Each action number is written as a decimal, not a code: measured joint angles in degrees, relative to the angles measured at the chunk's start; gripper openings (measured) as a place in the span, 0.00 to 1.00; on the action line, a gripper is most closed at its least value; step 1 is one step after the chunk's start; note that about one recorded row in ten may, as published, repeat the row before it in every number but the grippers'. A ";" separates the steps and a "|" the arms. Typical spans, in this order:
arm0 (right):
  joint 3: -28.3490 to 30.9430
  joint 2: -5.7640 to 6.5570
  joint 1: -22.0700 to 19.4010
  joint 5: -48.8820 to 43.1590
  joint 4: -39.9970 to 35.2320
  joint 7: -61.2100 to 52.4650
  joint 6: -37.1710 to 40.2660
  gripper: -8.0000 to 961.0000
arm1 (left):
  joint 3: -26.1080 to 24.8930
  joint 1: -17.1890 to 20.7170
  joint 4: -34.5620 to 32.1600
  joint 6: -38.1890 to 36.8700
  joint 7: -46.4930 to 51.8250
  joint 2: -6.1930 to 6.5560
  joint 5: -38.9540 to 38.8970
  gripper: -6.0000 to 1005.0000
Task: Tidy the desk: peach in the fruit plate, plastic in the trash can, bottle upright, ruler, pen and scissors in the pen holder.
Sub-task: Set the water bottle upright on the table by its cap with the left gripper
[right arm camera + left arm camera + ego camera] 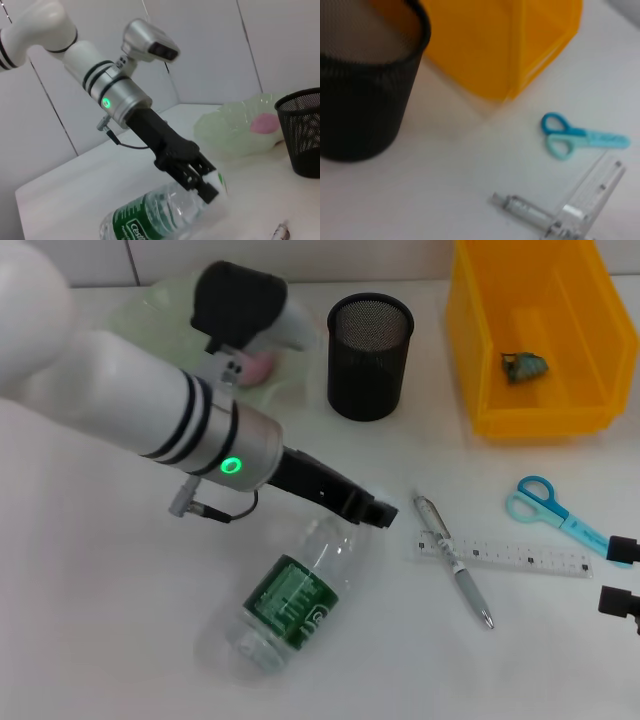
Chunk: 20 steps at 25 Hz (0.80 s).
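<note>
The clear plastic bottle with a green label [290,602] lies on its side on the white desk [90,640]. The left gripper [207,184] pinches its neck; being round and slick, it could roll or slip free while being tipped upright. The right gripper [620,575] idles near the blue scissors [555,510].

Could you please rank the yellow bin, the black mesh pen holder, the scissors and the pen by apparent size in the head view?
1. yellow bin, clearly largest.
2. black mesh pen holder.
3. scissors and pen: they look similar in length, so no ranking between them; the scissors partly run under the right gripper.
</note>
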State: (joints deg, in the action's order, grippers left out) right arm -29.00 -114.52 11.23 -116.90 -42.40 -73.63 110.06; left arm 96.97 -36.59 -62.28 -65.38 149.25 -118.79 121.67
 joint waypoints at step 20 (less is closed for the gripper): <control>1.10 0.05 2.76 0.19 2.54 -0.30 -0.11 0.69 | -21.09 17.93 2.26 -5.86 -44.51 0.30 -29.38 0.45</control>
State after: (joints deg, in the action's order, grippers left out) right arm -27.90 -114.48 13.99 -116.71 -39.85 -73.93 109.95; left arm 75.88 -18.66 -60.02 -71.24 104.74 -118.49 92.29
